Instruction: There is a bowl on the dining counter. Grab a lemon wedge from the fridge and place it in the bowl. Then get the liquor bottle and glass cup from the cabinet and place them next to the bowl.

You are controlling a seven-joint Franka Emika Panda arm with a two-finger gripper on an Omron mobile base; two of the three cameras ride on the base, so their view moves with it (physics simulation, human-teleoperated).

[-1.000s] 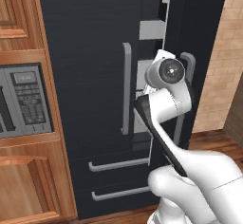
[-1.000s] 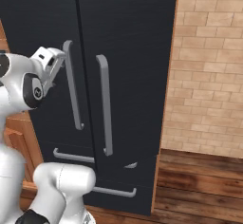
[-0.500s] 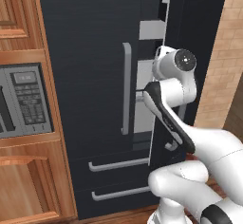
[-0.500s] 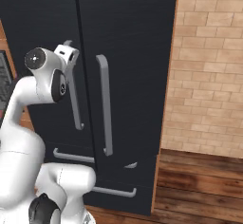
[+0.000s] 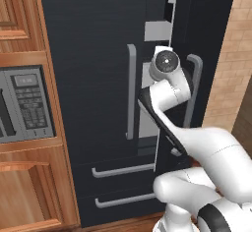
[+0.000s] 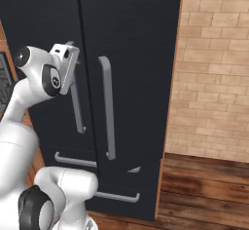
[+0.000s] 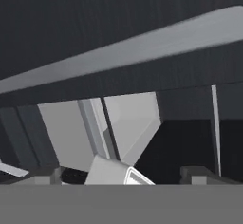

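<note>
Black fridge (image 5: 98, 54) door open a crack; gripper (image 6: 68, 70) wide apart beside grey handle (image 6: 77, 105), likely to pull.

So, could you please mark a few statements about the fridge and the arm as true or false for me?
1. One door of the fridge stands slightly ajar, with pale interior showing in the gap. True.
2. The gripper is shut on a lemon wedge. False: its jaws stand open and hold nothing, with a grey bar handle crossing in front of them.
3. A microwave sits in the wooden cabinetry left of the fridge. True.
4. The wall to the right of the fridge is white tile. False: it is a tan brick wall.
</note>
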